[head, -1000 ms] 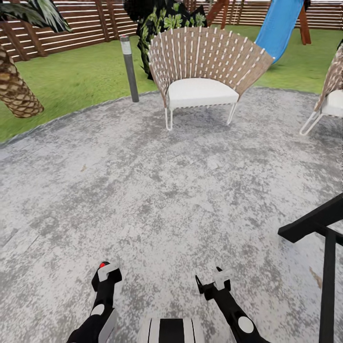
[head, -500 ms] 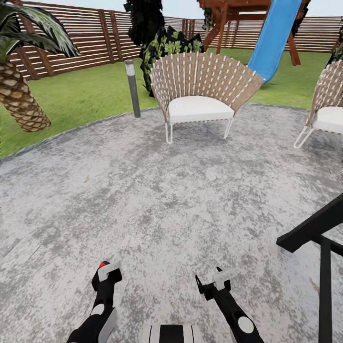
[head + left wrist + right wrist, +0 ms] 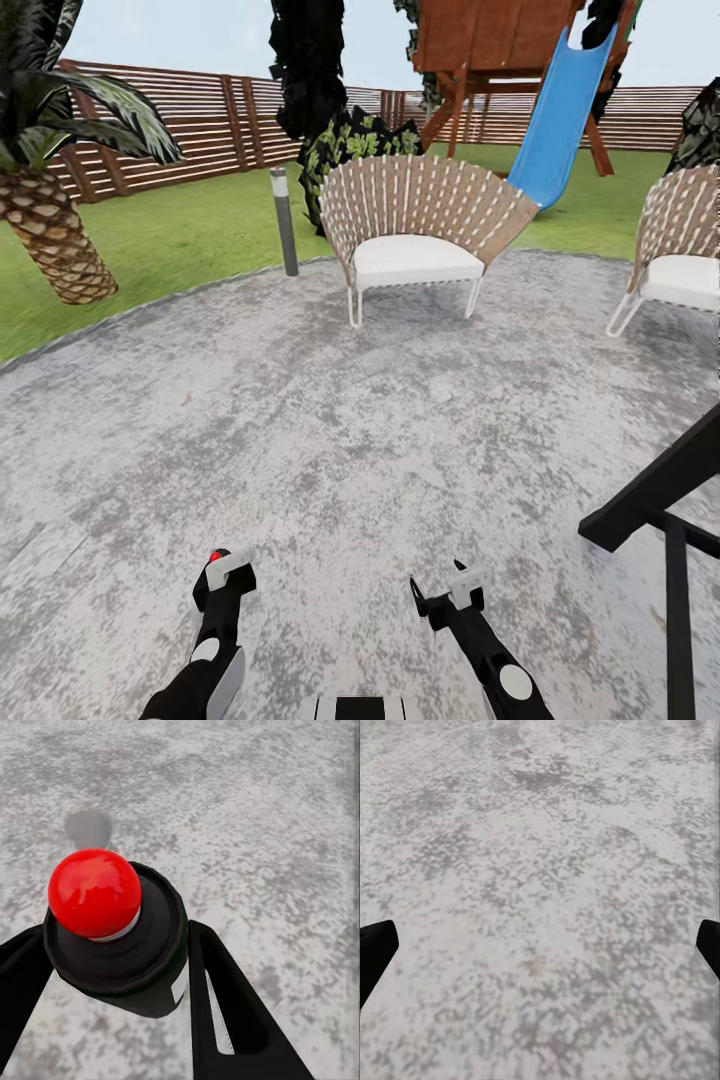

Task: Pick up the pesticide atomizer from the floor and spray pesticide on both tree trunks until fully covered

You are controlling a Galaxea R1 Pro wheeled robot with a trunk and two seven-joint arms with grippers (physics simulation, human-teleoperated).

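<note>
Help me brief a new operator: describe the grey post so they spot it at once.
Start at the palm on the lawn, then look toward the nearer wicker chair. The post stands between them at the paving's edge: a slim upright grey cylinder with a pale band near its top.

Mottled grey floor [image 3: 300, 430] carries two woven chairs [image 3: 415, 235] [image 3: 680, 255].

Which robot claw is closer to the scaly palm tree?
Left. The left claw, shut on the atomizer, sits on the palm trunk's side of the paving. The right claw is open and empty, farther over toward the black frame.
</note>
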